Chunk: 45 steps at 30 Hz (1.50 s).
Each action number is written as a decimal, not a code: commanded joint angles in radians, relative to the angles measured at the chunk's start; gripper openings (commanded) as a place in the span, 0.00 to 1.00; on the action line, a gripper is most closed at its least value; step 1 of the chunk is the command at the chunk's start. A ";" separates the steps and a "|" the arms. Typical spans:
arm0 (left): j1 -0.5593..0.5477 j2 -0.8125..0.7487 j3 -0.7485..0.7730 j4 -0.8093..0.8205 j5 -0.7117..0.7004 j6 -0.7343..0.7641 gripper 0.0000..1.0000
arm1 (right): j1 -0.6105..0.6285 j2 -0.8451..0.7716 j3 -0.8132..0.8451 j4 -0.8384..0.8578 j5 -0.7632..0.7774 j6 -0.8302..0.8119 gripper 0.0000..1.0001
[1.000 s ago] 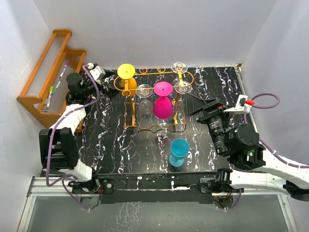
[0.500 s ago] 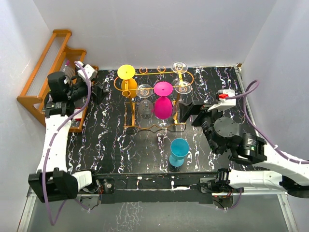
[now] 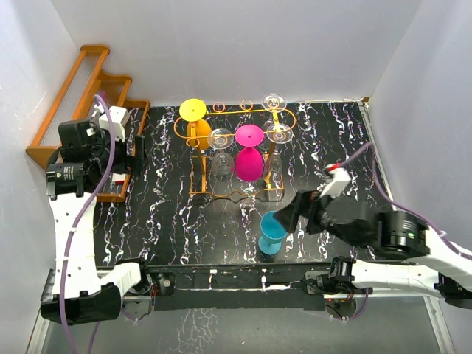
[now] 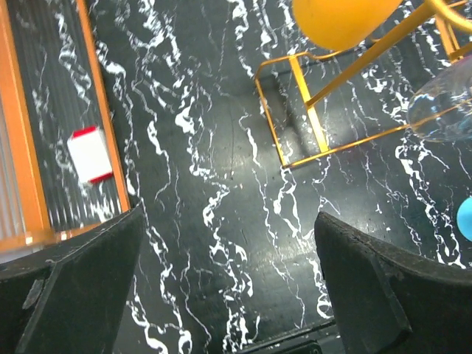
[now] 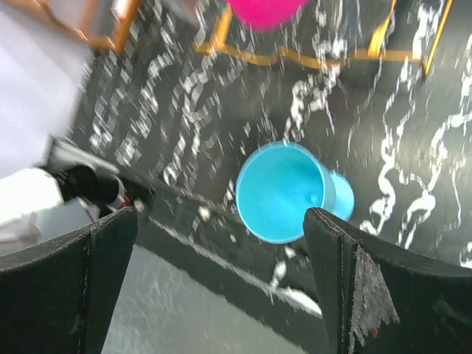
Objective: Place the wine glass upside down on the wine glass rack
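Note:
A blue wine glass [image 3: 273, 232] stands upright near the table's front edge. In the right wrist view it [image 5: 284, 192] sits just ahead of the right finger, seen from above into the bowl. My right gripper [image 3: 292, 214] [image 5: 221, 214] is open beside it and holds nothing. The orange-gold wine glass rack [image 3: 221, 194] [image 4: 310, 125] stands mid-table. Yellow [image 3: 193, 110], pink [image 3: 249, 158] and clear [image 3: 221, 158] glasses hang upside down on it. My left gripper [image 3: 138, 151] [image 4: 228, 217] hovers open over bare table left of the rack.
A brown wooden stepped rack [image 3: 74, 110] leans at the far left, just behind the left arm. White walls close in the table on three sides. The marbled black table top [image 3: 332, 133] shows right of the rack.
The right arm has swung down from beside the rack to the blue glass. The left arm has drawn back from the rack toward the wooden rack. Both grippers stayed open.

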 commanded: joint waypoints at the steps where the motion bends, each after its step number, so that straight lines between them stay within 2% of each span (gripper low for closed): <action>1: 0.002 -0.056 0.019 -0.063 -0.162 -0.134 0.97 | 0.005 0.131 -0.036 -0.100 -0.164 0.106 0.97; 3: 0.004 -0.065 0.023 -0.039 -0.278 -0.205 0.97 | 0.006 0.171 -0.019 -0.145 -0.103 0.132 0.94; 6: 0.003 -0.069 0.055 -0.053 -0.300 -0.197 0.97 | 0.005 0.186 0.014 -0.194 0.009 0.180 0.88; 10: 0.002 -0.130 0.030 -0.003 -0.317 -0.198 0.97 | 0.006 0.153 -0.004 -0.197 0.096 0.225 0.70; 15: 0.003 -0.155 0.051 -0.002 -0.310 -0.198 0.97 | 0.006 0.167 -0.042 -0.210 0.103 0.266 0.43; 19: 0.002 -0.152 0.037 -0.016 -0.214 -0.087 0.97 | 0.006 0.170 -0.070 -0.196 0.102 0.281 0.44; 23: 0.003 -0.149 0.022 -0.013 -0.225 -0.049 0.97 | 0.005 0.173 -0.081 -0.197 0.106 0.281 0.44; 28: 0.001 -0.157 0.002 -0.010 -0.219 -0.045 0.97 | 0.005 0.192 -0.113 -0.197 0.104 0.287 0.32; 42: -0.001 -0.174 -0.015 -0.007 -0.243 -0.044 0.97 | 0.006 0.221 -0.157 -0.173 0.110 0.282 0.31; 45: -0.002 -0.174 -0.011 -0.011 -0.244 -0.039 0.97 | 0.006 0.225 -0.164 -0.167 0.108 0.280 0.27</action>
